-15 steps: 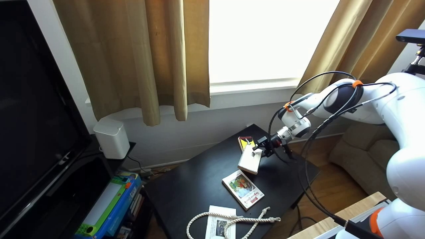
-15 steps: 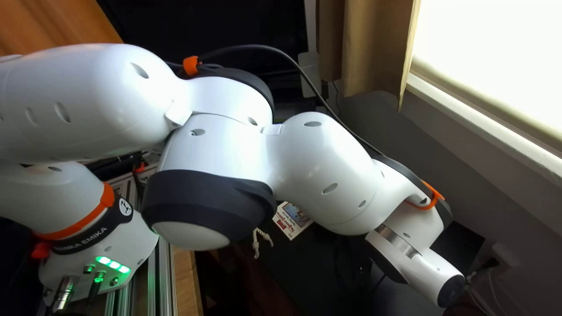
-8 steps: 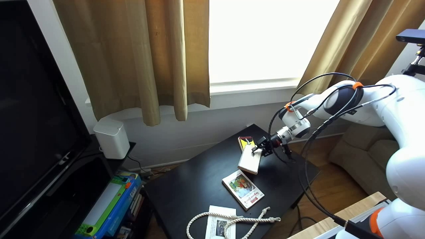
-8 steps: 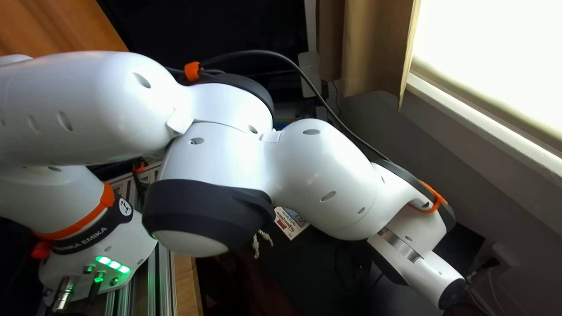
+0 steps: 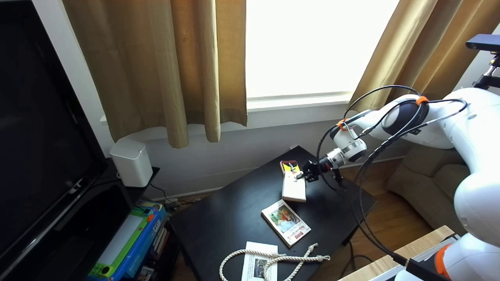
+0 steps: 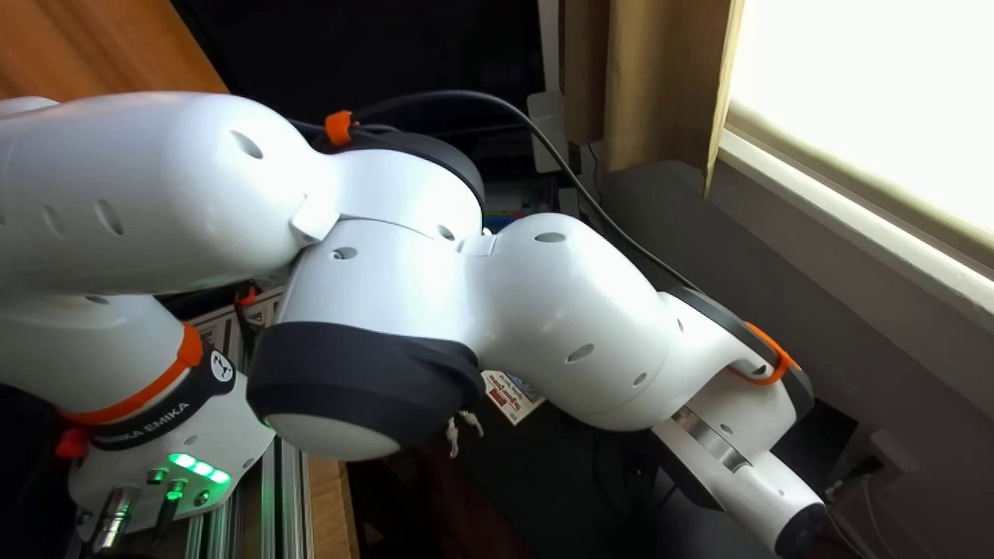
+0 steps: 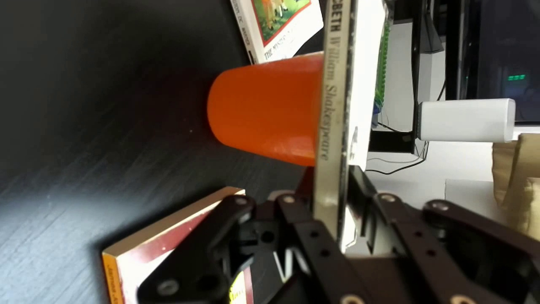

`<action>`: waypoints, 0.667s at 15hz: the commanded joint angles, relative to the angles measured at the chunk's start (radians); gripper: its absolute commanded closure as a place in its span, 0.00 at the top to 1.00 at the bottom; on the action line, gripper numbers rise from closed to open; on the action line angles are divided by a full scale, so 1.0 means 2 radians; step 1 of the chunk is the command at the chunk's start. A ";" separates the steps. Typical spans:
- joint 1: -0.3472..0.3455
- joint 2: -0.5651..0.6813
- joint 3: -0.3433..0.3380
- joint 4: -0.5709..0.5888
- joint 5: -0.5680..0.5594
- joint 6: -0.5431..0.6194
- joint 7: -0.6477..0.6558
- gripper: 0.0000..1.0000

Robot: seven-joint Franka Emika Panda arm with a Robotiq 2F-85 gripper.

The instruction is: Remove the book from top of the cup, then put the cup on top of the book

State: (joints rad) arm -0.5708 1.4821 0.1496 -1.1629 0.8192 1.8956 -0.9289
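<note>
Tool (image 7: 331,182) pinches book (image 7: 335,105) from above and below at overhanging end, likely because cup (image 7: 265,109) props it high enough to reach beneath. Book rests on cup's wide upper end; narrow end stands on bench (image 5: 234,210).

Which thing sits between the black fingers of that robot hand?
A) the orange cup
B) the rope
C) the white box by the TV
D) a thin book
D: in the wrist view, the book marked William Shakespeare along its spine runs between the fingers of the hand, one on each side, while the orange cup stands under the book, beyond them.
</note>
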 commanded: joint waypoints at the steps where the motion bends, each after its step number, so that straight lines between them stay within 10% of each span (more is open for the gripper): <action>1: -0.008 0.010 -0.001 0.008 0.018 -0.012 -0.018 0.05; 10: -0.019 0.007 0.000 0.011 0.055 -0.061 -0.052 0.05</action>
State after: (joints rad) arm -0.5905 1.4828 0.1493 -1.1596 0.8917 1.8230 -1.0041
